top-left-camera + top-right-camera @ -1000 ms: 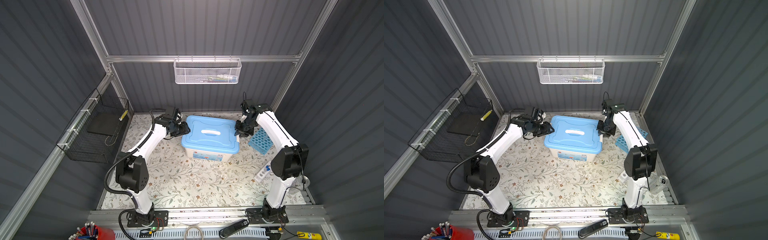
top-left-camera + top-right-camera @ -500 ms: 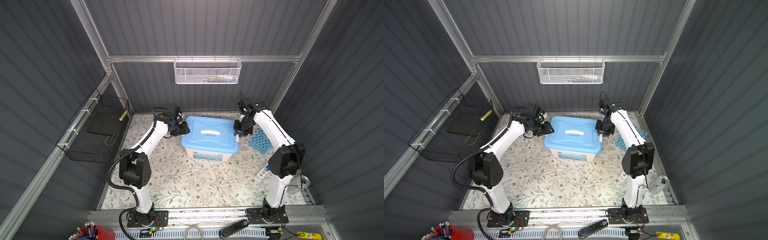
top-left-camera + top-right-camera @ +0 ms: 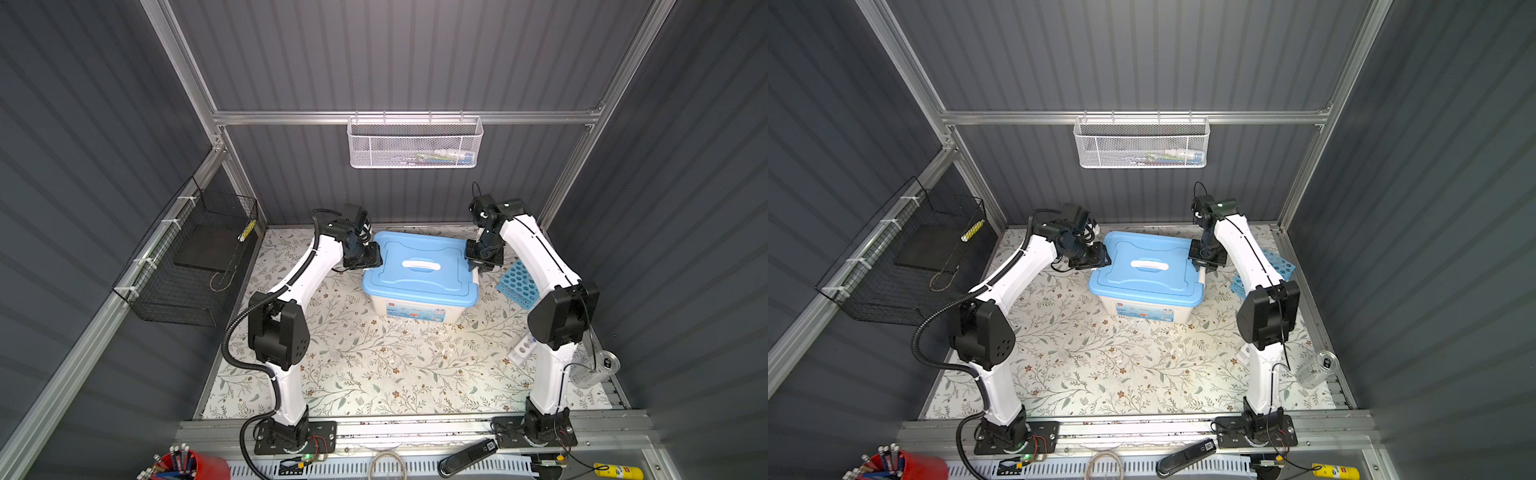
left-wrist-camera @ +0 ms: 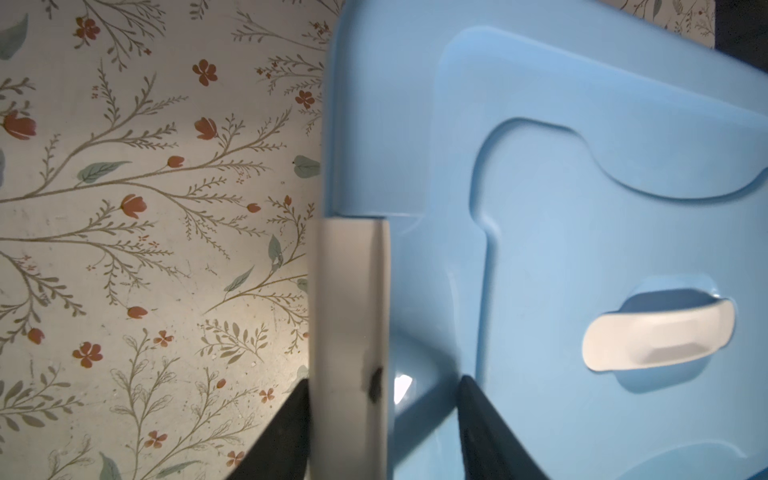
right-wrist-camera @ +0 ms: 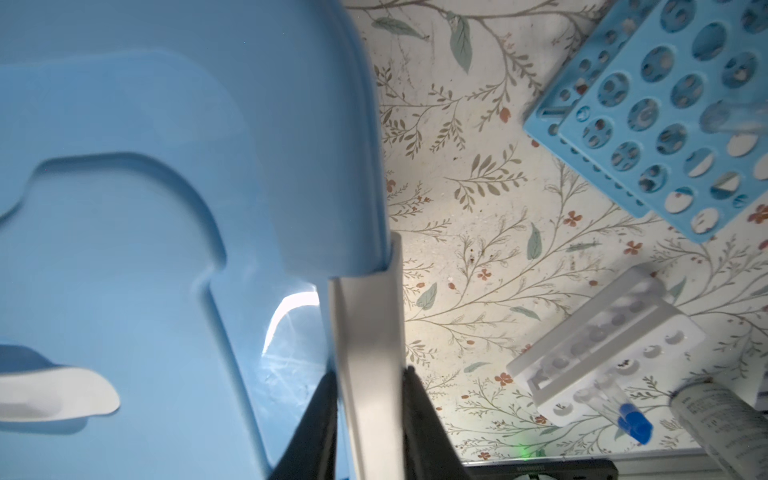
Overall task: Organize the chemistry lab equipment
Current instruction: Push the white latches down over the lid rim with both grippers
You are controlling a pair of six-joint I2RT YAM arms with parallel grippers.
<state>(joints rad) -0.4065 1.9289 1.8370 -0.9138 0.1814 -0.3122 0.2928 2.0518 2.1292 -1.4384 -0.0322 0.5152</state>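
Note:
A white tub with a blue lid (image 3: 415, 284) (image 3: 1142, 282) stands at the back middle. My left gripper (image 4: 385, 378) (image 3: 368, 259) is open astride the tub's white left latch (image 4: 349, 291). One finger touches the latch; the other hangs over the lid (image 4: 582, 166). My right gripper (image 5: 370, 371) (image 3: 482, 262) is shut on the white right latch (image 5: 365, 332). The sky-blue rack (image 3: 517, 284) (image 5: 665, 124) lies right of the tub. The small white rack (image 3: 523, 349) (image 5: 602, 357) has a blue-capped test tube (image 5: 623, 411) lying on it.
A white mesh basket (image 3: 415, 143) hangs on the back wall and a black wire basket (image 3: 195, 266) on the left wall. A clear can (image 3: 594, 370) stands at the mat's right edge. The red cup of pens (image 3: 187, 467) stands at the front left.
Both arms have shifted slightly, elbows drawing inward, while the grippers stay at the tub's two latches. The tub has not moved.

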